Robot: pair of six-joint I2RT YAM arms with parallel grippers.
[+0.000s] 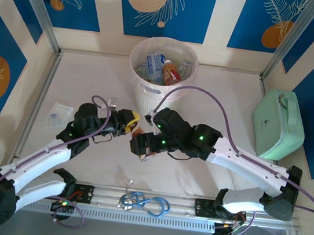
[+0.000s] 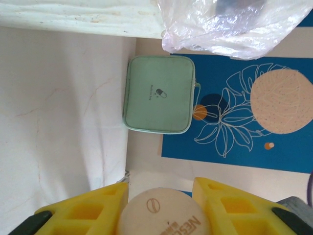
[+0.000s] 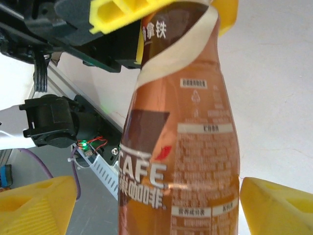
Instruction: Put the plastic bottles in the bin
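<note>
The left gripper (image 1: 131,120) is clamping the pale cap (image 2: 164,215) of a brown-labelled bottle (image 1: 139,133), its yellow fingers (image 2: 93,210) pressing on the cap from 9 and 3 o'clock in its wrist view. The bottle is hanging off the worktop (image 1: 218,97) between the two grippers, slanting from the left gripper down toward 5 o'clock, where the right gripper (image 1: 141,146) is sitting around its lower body. In the right wrist view the bottle (image 3: 181,147) is standing between the right gripper's (image 3: 159,208) fingers (image 3: 39,205), which are spread wide: a clear gap is showing on the 9 o'clock side, while the 3 o'clock finger is lying just beside the label, so this gripper is open and not holding. The bin (image 1: 142,95) is standing at 12 o'clock from the grippers, near them, with several bottles (image 1: 155,67) lying inside. A mint-green case (image 1: 279,124) is resting at 3 o'clock, well apart.
</note>
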